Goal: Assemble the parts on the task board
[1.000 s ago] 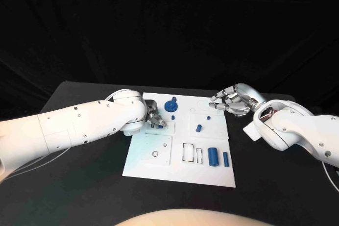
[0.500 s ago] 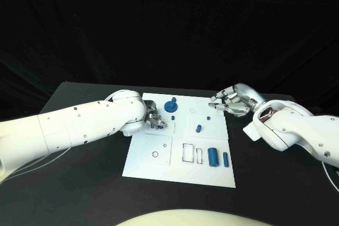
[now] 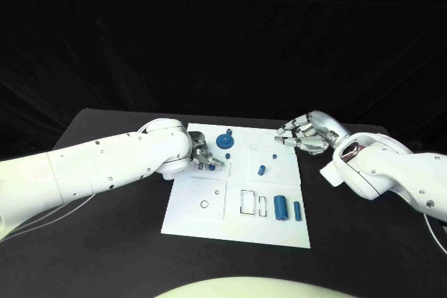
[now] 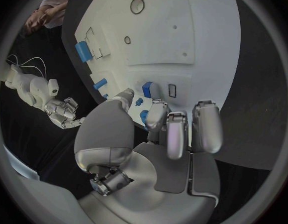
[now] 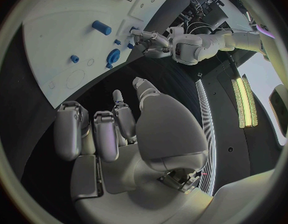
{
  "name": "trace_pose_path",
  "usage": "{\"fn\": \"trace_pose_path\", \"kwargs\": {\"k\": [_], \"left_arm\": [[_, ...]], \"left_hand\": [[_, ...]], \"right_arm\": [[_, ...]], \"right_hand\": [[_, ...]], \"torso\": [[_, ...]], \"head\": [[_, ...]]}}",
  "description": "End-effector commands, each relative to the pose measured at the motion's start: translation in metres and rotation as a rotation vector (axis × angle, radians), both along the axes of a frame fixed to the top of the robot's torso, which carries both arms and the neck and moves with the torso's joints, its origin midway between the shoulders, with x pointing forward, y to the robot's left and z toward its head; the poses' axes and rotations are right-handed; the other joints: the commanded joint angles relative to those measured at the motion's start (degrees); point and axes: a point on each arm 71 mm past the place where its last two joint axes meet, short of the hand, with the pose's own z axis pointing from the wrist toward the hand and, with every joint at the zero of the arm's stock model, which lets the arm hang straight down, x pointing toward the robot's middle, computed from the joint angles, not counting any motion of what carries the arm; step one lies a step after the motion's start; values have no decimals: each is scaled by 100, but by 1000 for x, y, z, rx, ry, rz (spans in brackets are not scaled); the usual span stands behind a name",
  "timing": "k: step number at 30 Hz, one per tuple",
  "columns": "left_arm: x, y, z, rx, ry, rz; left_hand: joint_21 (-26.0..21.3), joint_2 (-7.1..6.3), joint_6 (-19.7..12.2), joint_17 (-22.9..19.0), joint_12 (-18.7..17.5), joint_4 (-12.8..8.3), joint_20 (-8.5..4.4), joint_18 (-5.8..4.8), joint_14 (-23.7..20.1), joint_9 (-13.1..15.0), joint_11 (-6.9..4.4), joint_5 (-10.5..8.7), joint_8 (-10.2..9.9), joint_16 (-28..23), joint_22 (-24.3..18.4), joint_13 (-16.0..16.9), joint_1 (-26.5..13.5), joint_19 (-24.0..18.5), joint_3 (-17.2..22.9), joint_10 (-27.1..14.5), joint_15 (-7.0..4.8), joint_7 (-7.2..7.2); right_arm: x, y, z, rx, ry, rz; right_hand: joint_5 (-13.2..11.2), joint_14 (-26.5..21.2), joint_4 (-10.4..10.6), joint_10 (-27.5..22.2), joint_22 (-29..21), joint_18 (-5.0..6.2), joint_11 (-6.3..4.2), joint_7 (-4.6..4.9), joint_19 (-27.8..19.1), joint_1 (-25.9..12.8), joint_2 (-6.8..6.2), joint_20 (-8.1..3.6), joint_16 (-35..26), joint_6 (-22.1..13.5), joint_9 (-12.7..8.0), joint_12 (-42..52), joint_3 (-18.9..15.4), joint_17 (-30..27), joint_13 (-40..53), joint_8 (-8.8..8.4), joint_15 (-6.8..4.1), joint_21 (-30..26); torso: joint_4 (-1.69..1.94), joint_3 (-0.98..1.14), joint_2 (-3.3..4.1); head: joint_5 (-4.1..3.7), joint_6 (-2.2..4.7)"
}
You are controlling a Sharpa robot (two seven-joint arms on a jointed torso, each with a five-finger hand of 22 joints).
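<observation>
The white task board (image 3: 200,214) lies mid-table. My left hand (image 3: 205,157) hovers over its far left part, fingers curled down beside a small blue part (image 3: 212,167) (image 4: 146,89) next to a rectangular slot (image 4: 171,89). Whether the fingers (image 4: 157,109) grip the part is unclear. A blue disc with a peg (image 3: 225,140) stands just beyond the hand. Two blue cylinders (image 3: 281,205) (image 4: 83,51) lie near the board's front right. My right hand (image 3: 303,136) (image 5: 128,119) hangs at the board's far right corner, loosely curled, holding nothing.
Small blue pegs (image 3: 261,169) stand mid-board, and another (image 3: 228,154) stands near the left hand. Outlined recesses (image 3: 249,201) and a round hole (image 3: 203,203) mark the front half. The black table (image 3: 112,246) surrounds the board.
</observation>
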Motion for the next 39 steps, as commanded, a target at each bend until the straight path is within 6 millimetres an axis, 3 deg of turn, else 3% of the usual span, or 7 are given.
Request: {"fn": "trace_pose_path", "kwargs": {"k": [1, 6, 8, 12, 17, 25, 39], "left_arm": [[0, -2, 4, -51, -10, 23], [2, 1, 11, -75, -20, 37], [3, 3, 15, -77, -20, 36], [11, 13, 30, -68, 5, 23], [29, 24, 54, -73, -18, 41], [53, 28, 65, -7, -75, 51], [72, 28, 51, 100, -42, 50]], "left_hand": [[-8, 69, -42, 1428, -2, 21, -2, -80, 583, -15, 12, -19, 26, 15, -4, -16, -14, 40, -105, -23, -33, 21], [-12, 82, -55, 1427, -23, 22, -2, -79, 583, -31, 14, -15, 31, 12, -9, -49, 25, 37, -203, -42, -31, 24], [-20, 88, -92, 1425, -76, -48, 1, -76, 582, -50, 22, -5, 28, 10, -18, -123, 223, 32, -266, -90, -28, 33], [-133, 155, -244, 1413, -378, -48, 29, -39, 577, -142, 78, -2, -47, -4, -201, -546, 568, -69, -484, -345, 13, 101], [-547, 206, -581, 1224, -962, 35, 150, 90, 486, -371, 256, 7, -351, -234, -853, -1308, 662, -442, -850, -889, 166, 300], [-544, 335, -586, 1256, -1040, 25, 205, 85, 499, -524, 302, 13, -486, -197, -814, -1453, 835, -407, -1012, -949, 209, 348], [-486, 459, -445, 1270, -988, 12, 202, 66, 508, -602, 278, 16, -491, -178, -710, -1431, 1046, -336, -1103, -887, 194, 318]], "right_arm": [[0, 2, -1, -5, -2, 14], [0, 2, -2, -5, 1, 14], [0, 2, -2, -5, 1, 13], [0, 1, -3, -6, 2, 12], [0, 1, -3, -6, 3, 12], [0, 2, -3, -6, 4, 13], [0, 3, -3, -6, 5, 14]], "right_hand": [[21, 452, 32, -35, 577, 33, -8, -9, -41, -45, 3, -7, -23, 13, -7, -18, -7, 932, 77, 38, -54, -26], [21, 452, 32, -34, 577, 33, -8, -9, -41, -45, 3, -7, -23, 13, -7, -18, -7, 933, 77, 38, -54, -26], [20, 453, 33, -30, 577, 33, -8, -10, -41, -45, 4, -7, -20, 13, -7, -13, -8, 937, 82, 38, -54, -27], [20, 453, 33, -30, 577, 33, -8, -10, -41, -45, 4, -7, -20, 13, -7, -13, -8, 937, 82, 38, -54, -27], [20, 453, 33, -30, 577, 33, -8, -10, -41, -45, 4, -7, -20, 13, -7, -13, -8, 937, 82, 38, -54, -27], [22, 452, 32, -27, 580, 32, -9, -10, -38, -43, 5, -7, -22, 13, -7, -11, -8, 935, 85, 40, -55, -23], [22, 452, 32, -27, 580, 32, -9, -10, -38, -43, 5, -7, -22, 13, -7, -11, -8, 935, 85, 40, -55, -23]], "torso": [[-7, -3, 1], [-2, -2, -2], [3, 2, 0], [14, 4, -5], [4, 6, 1], [-2, -6, 8], [6, -13, 19]], "head": [[0, 9], [-8, 19], [-17, 28], [-23, 46], [-2, 90], [39, 153], [63, 144]]}}
